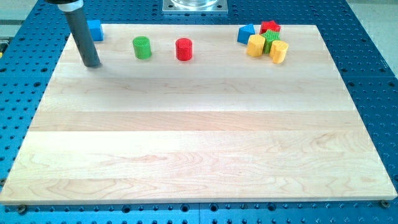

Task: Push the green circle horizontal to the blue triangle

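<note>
Where the wooden desk [199,143] nears the view's top edge, the green circle [142,47] stands upright as a short cylinder with a ribbed side wall and a flat round top face. It sits in the view's upper left part, clear of every neighbour. A red cylinder [183,48] of like build stands just to its right, apart from it. My tip [92,64] rests on the desk to the left of the green circle, slightly lower in the view, with bare wood between them. The arm carries no hand, only the dark rod, so no open or closed state applies. Behind the rod, at the desk's upper left corner, a blue block [94,30] is partly hidden; its shape cannot be confirmed.

The blue triangle [246,33] lies toward the view's upper right, at the left end of a tight cluster. That cluster also holds a red block [270,27], a green block [271,40] largely covered by its neighbours, a yellow block [255,45] and a yellow heart [278,51]; these appear to touch or nearly touch.

All blocks lie in a narrow band along the top edge. The green circle is near that edge, with little wood behind it. Between the red cylinder and the blue triangle the surface is bare. The whole lower part of the desk is unoccupied, out to the perforated blue base [373,74] that surrounds it.
</note>
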